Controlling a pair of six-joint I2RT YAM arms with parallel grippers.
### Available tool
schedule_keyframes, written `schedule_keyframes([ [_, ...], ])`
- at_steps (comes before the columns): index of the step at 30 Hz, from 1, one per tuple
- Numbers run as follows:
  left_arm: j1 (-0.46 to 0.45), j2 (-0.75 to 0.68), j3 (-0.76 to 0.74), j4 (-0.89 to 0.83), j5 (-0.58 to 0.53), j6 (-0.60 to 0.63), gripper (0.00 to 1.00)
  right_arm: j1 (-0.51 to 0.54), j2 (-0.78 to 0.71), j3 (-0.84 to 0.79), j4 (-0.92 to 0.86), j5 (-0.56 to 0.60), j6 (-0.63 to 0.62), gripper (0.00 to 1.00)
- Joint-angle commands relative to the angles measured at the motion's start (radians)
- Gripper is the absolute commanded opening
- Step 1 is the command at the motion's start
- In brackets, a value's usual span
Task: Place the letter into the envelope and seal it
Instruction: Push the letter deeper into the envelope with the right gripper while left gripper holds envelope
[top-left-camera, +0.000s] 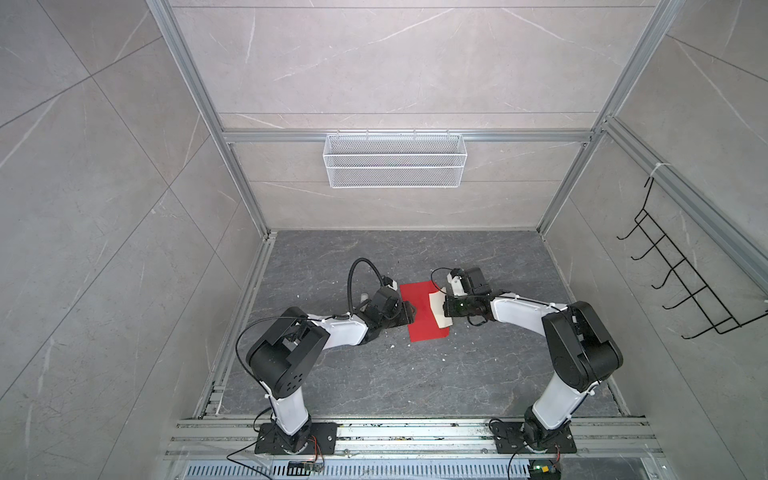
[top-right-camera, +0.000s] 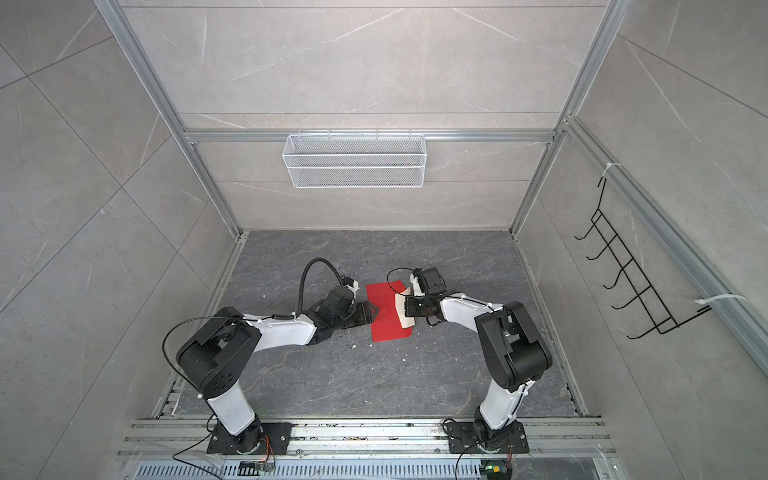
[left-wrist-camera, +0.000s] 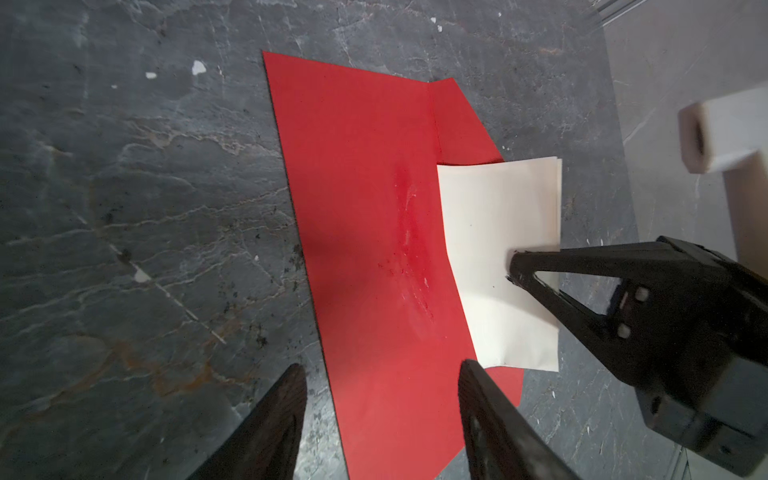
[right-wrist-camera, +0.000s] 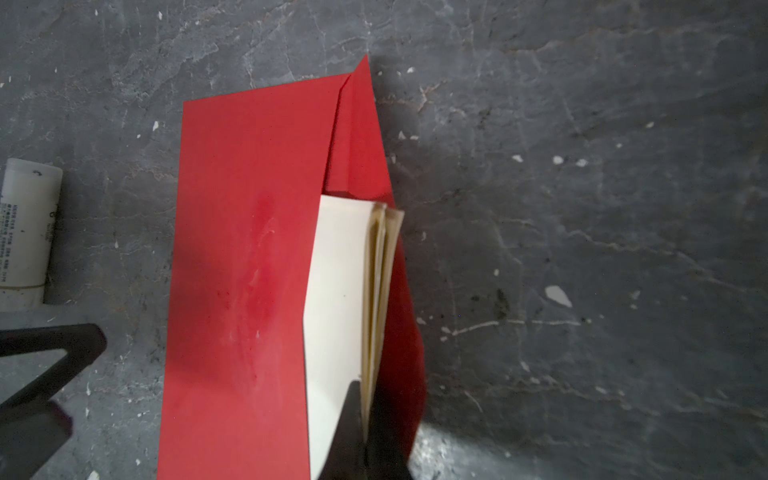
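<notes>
Tabletop (top-left-camera: 415, 374), bent right arm (top-left-camera: 519, 311) at letter (top-left-camera: 439, 316)

Letter (right-wrist-camera: 336, 291) partly hidden inside envelope (right-wrist-camera: 241, 249) — envelope's one end cut off by frame; white tube (right-wrist-camera: 25, 232) cropped too.

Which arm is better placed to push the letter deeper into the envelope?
Right. The right gripper is shut on the letter, already partly inside the envelope; the left gripper is open and holds nothing.

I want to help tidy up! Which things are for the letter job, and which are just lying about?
For the job: letter, envelope, right pincer (gripping the letter), open left pincer, white tube (perhaps glue).
Just lying about: wire basket, hook rack.
</notes>
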Motion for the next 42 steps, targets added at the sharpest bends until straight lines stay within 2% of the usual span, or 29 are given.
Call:
schedule_keyframes([
  [1, 0.016, 0.028, 0.04, 0.008, 0.041, -0.003, 0.61, -0.003, 0.021, 0.021, -0.016, -0.006, 0.002, 0.0],
  [13, 0.035, 0.102, 0.08, 0.015, 0.087, -0.004, 0.59, -0.005, 0.027, 0.016, -0.008, -0.009, 0.005, 0.0],
  [26, 0.034, 0.153, 0.113, 0.02, 0.116, 0.001, 0.46, -0.005, 0.042, 0.021, 0.008, -0.026, 0.011, 0.0],
  [42, 0.034, 0.176, 0.115, 0.039, 0.134, -0.012, 0.44, -0.004, 0.093, 0.044, 0.04, -0.064, 0.046, 0.0],
])
